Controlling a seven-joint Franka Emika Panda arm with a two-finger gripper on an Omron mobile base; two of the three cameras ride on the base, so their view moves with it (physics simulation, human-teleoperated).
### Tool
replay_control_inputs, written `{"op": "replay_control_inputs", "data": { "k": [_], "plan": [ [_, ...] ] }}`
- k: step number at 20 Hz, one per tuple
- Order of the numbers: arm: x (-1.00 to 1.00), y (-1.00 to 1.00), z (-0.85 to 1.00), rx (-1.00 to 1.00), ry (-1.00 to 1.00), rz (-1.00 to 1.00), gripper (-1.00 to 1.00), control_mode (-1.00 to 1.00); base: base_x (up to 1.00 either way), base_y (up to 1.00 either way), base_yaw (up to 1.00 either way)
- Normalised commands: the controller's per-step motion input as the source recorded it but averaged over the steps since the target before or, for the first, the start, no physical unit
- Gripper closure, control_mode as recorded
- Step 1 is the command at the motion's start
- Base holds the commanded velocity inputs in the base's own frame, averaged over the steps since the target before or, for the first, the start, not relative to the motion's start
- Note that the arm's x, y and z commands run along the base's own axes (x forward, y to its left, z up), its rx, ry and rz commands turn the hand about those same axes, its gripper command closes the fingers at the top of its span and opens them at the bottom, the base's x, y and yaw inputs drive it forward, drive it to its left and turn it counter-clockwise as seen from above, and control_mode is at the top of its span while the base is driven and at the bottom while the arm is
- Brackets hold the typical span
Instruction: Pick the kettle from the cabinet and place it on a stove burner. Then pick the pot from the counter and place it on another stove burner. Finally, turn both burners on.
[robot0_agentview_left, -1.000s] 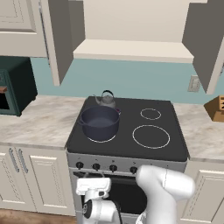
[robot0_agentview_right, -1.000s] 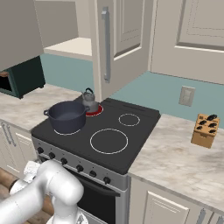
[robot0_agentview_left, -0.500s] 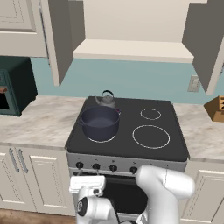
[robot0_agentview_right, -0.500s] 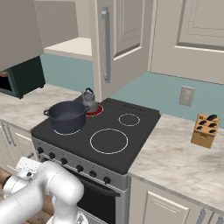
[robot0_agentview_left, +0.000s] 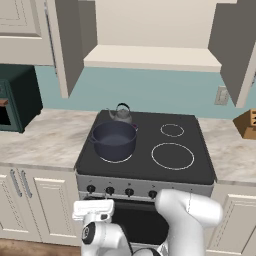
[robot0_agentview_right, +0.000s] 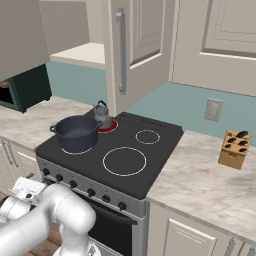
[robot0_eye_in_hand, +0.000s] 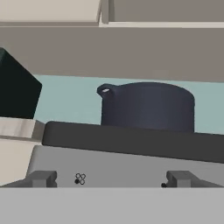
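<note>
kettle: the kettle (robot0_agentview_left: 120, 114) stands upright on the back left stove burner (robot0_agentview_right: 105, 126), which glows red under it in the right base view; it is just behind the pot and near the back edge of the cooktop.
pot: the pot (robot0_agentview_left: 114, 139) sits on the front left burner ring, near the front left corner of the cooktop (robot0_agentview_left: 190, 170); lidless, its two small side handles point left and right. from the hand view its dark wall (robot0_eye_in_hand: 148, 107) rises above the front edge of the cooktop.
other burners: the two right-hand rings, a small one at the back (robot0_agentview_left: 172, 130) and a larger one at the front (robot0_agentview_left: 172, 156), are plain white outlines with nothing on them.
knobs: a row of dark knobs (robot0_agentview_left: 109, 190) runs along the stove's front panel, below the front edge of the cooktop; the panel shows close up in the hand view (robot0_eye_in_hand: 42, 179).
gripper: the gripper (robot0_agentview_left: 93, 210) hangs low in front of the stove, just below the knob row at its left end; its jaws are spread wide and hold nothing.
cabinet: the cabinet (robot0_agentview_left: 150, 56) above the stove stands with both doors swung open, its pale shelf bare.
counter: the counter (robot0_agentview_left: 45, 142) runs on both sides of the stove; a dark green appliance (robot0_agentview_left: 15, 97) sits at its far left, a wooden knife block (robot0_agentview_right: 234, 149) on the right stretch near the wall.
</note>
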Motion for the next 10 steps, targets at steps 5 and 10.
{"op": "replay_control_inputs", "data": {
  "k": [5, 10],
  "plan": [
    [0.04, 0.0, -0.02, 0.0, 0.06, 0.0, -1.0, -1.0, 0.0, 0.0, 0.0],
    [0.16, 0.1, -0.1, 0.0, 0.04, 0.0, -1.0, -1.0, 0.0, 0.0, 0.0]
  ]
}}
